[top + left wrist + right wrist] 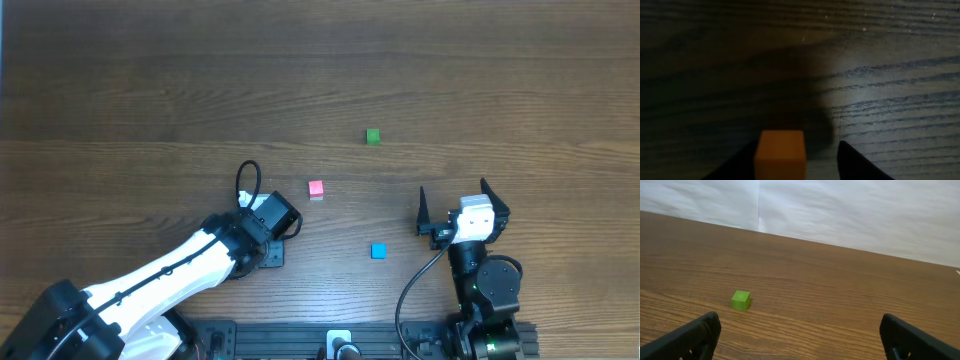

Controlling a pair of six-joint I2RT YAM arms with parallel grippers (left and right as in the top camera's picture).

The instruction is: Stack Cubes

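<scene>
Orange cube (780, 155) within open left pincer (799, 150); right pincer (799, 325) wide open, green cube (740, 300) well apart.

Green cube (740, 300) on wooden table (840, 290), hand (799, 320) spread wide, apparently white sheeting (850, 215) behind

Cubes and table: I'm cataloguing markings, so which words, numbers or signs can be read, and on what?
None can be read: the green cube, pink cube, blue cube and orange cube have plain faces, and the wooden table bears only grain.
</scene>
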